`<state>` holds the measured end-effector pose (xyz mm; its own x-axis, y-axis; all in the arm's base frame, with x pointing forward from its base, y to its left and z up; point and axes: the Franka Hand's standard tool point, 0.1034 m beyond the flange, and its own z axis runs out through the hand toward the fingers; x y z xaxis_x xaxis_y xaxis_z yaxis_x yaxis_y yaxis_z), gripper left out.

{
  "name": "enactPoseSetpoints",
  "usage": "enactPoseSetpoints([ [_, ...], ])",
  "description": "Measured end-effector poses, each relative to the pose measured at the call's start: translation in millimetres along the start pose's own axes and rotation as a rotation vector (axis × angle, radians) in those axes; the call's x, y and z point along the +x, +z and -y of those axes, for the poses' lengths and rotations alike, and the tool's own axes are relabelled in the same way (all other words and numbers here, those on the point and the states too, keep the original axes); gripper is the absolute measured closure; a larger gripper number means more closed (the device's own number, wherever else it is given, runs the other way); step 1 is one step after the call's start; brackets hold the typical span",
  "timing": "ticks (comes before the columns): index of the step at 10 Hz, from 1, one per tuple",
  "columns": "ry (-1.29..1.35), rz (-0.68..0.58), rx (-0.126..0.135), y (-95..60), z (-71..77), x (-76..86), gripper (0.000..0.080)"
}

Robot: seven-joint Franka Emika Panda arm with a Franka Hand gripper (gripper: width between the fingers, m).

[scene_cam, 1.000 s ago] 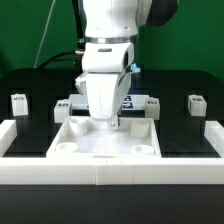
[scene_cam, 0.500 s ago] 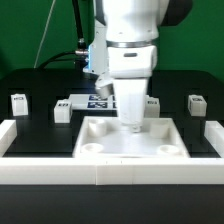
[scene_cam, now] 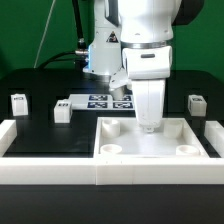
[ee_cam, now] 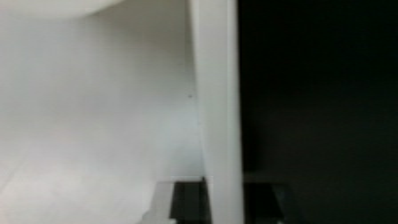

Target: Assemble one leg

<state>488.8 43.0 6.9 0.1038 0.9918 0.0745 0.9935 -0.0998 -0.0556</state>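
Note:
Three legs show in the exterior view: small white tagged blocks, one (scene_cam: 18, 103) at the far left, one (scene_cam: 62, 110) beside the marker board, one (scene_cam: 195, 104) at the right. All stand on the black table, away from my gripper. My gripper (scene_cam: 150, 124) is shut on the far rim of the large white square panel (scene_cam: 120, 140), which lies at the front right. In the wrist view the rim (ee_cam: 215, 100) runs between my two dark fingers (ee_cam: 187, 205), with my gripper (ee_cam: 217, 202) astride it.
The marker board (scene_cam: 103, 101) lies behind the panel, near the arm's base. A raised white wall (scene_cam: 50, 170) borders the table at the front and along the left side (scene_cam: 8, 133). The panel's corners carry round holes (scene_cam: 110, 147).
My gripper has moved toward the exterior view's right and the white panel has slid with it, from the front middle to the front right. The legs have stayed put.

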Motion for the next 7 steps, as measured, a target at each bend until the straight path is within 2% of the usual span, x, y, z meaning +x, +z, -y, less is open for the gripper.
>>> enactPoseSetpoints([
  [1, -0.046, 0.001, 0.004, 0.4, -1.1, -1.3, 0.0724],
  [2, -0.064, -0.004, 0.0, 2.3, -0.7, 6.5, 0.0726],
  [4, -0.085, -0.012, 0.017, 4.6, 0.7, 28.9, 0.0729],
  [5, -0.083, -0.014, 0.018, 5.1, 1.5, 37.7, 0.0729],
  [7, -0.087, -0.012, 0.025, 5.5, 2.0, 42.8, 0.0729],
])
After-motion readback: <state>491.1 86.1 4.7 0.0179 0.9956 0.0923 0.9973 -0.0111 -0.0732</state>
